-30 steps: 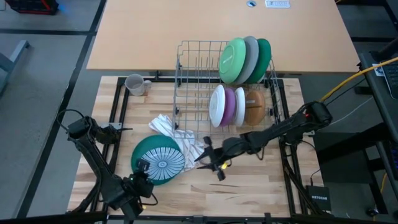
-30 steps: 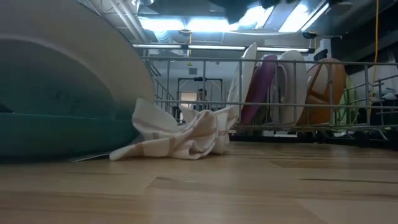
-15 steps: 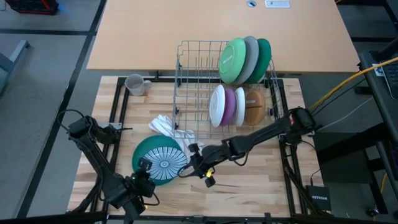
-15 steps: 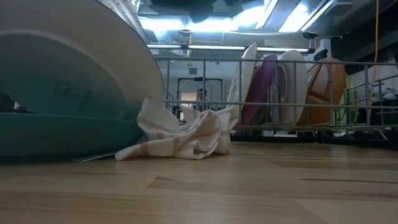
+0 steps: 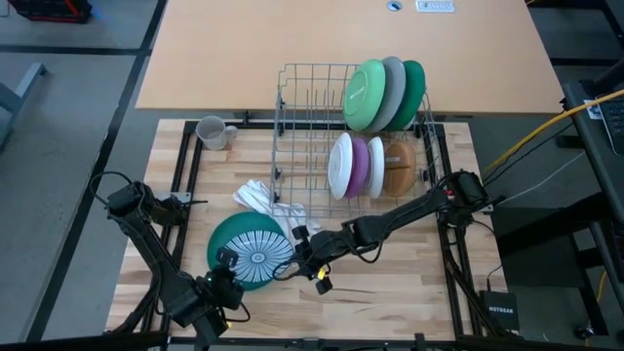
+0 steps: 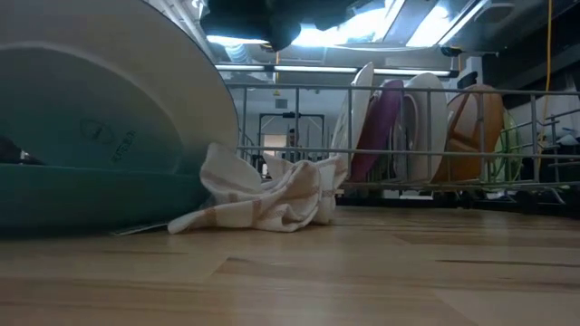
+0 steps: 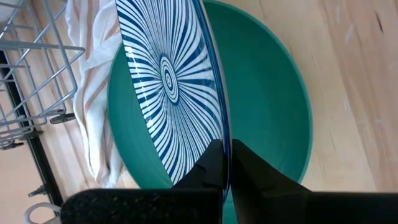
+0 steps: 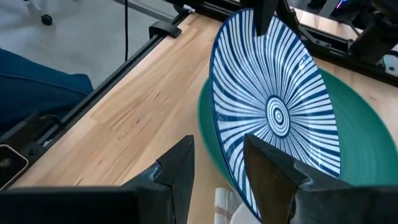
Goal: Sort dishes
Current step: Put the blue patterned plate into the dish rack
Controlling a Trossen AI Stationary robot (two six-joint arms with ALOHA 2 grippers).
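Striped plate tilted up off teal bowl, pinched at rim by left gripper.
Right gripper parted, empty, just beside the plate's far edge; cloth hid part of the bowl, low view cropped both.

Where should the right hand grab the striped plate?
On its raised free rim, opposite the left hand, which pinches the other edge. The blue-striped plate stands tilted over the teal bowl, so that rim is exposed; the right hand, open, likely straddles it coming from the cloth side.
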